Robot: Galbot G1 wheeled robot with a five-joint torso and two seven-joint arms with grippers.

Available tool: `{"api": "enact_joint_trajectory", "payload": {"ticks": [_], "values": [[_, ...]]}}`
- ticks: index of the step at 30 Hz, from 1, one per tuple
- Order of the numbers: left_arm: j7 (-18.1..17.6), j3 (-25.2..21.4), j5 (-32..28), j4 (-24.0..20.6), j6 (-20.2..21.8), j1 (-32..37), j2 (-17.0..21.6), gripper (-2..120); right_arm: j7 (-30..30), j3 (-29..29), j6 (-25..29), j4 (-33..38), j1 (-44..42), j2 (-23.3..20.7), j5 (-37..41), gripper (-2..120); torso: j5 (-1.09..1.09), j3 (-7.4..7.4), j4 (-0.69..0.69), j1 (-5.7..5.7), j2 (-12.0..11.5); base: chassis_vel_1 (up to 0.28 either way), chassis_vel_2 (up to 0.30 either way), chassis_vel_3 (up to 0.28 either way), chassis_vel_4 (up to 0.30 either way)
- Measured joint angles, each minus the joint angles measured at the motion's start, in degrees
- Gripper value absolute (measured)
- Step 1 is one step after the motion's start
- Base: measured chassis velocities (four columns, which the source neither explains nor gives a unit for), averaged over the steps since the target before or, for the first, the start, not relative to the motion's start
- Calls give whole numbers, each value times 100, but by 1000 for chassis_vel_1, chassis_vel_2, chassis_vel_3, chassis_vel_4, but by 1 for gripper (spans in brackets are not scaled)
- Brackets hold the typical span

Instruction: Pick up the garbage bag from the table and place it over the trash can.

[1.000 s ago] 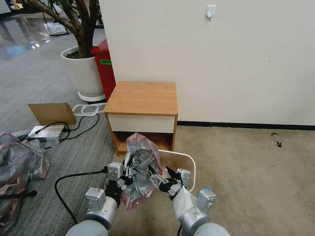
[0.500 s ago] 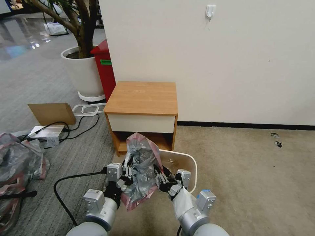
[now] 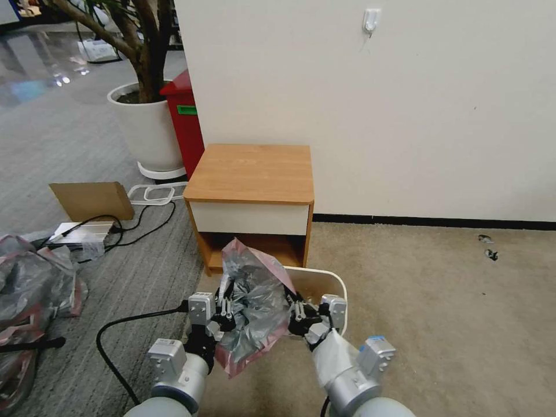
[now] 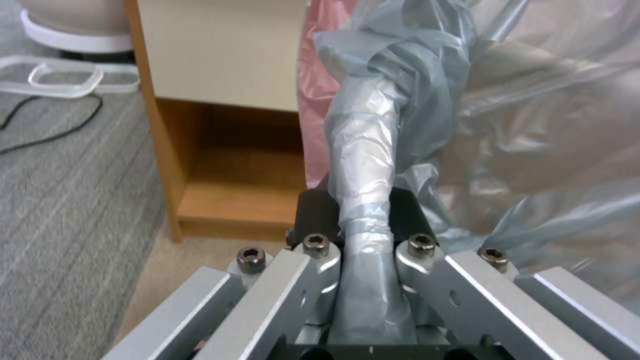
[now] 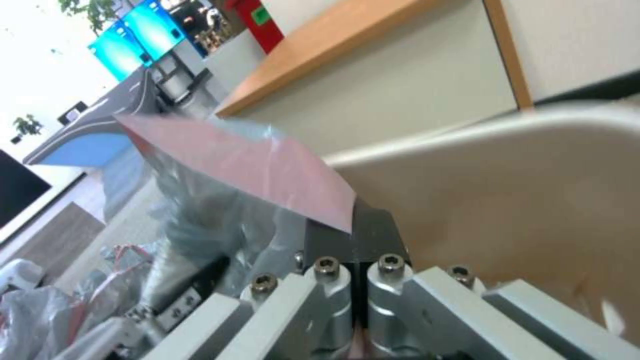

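the thin, crinkly, translucent grey plastic garbage bag with its pinkish-red edge hangs off the floor, held up between the two grippers, over the near left part of the small beige rectangular plastic trash can. the trash can stands on the beige carpet just in front of the small light-brown wooden table, which has a white drawer front and an open shelf below; the table's top is bare wood.

the left gripper is at the bag's left side, and in the left wrist view its fingers are clamped on a twisted rope of the grey plastic that runs between them. the right gripper is at the bag's right side, just over the trash can's opening; in the right wrist view its black fingers are pressed together on the bag's pinkish-red edge, with the can's beige inner wall right beside them.

a heap of similar grey-pink bags lies on the grey carpet well to the left, and a tall red bin and a large white plant pot stand behind the table's left side.
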Motion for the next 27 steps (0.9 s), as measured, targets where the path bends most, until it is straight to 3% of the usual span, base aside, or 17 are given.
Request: {"api": "enact_joint_trajectory", "payload": {"ticks": [4, 11, 17, 27], "values": [[-8, 1, -36, 17, 42, -20, 25, 5, -152, 196, -110, 225, 43, -134, 54, 0, 0, 0, 0, 0, 0, 0, 0, 0, 0], [14, 83, -49, -10, 76, -2, 50, 5, -281, 713, -609, 263, 727, -517, 816, 0, 1, 0, 0, 0, 0, 0, 0, 0, 0], [151, 86, -137, -44, 79, 19, 54, 5, 102, 948, -1064, 5, 1605, -887, 1585, 0, 0, 0, 1, 0, 0, 0, 0, 0, 0], [156, 73, -354, -63, 130, 16, 8, 5, 519, 1303, -1508, -82, 1966, -1179, 2148, 0, 0, 0, 0, 0, 0, 0, 0, 0, 0]]}}
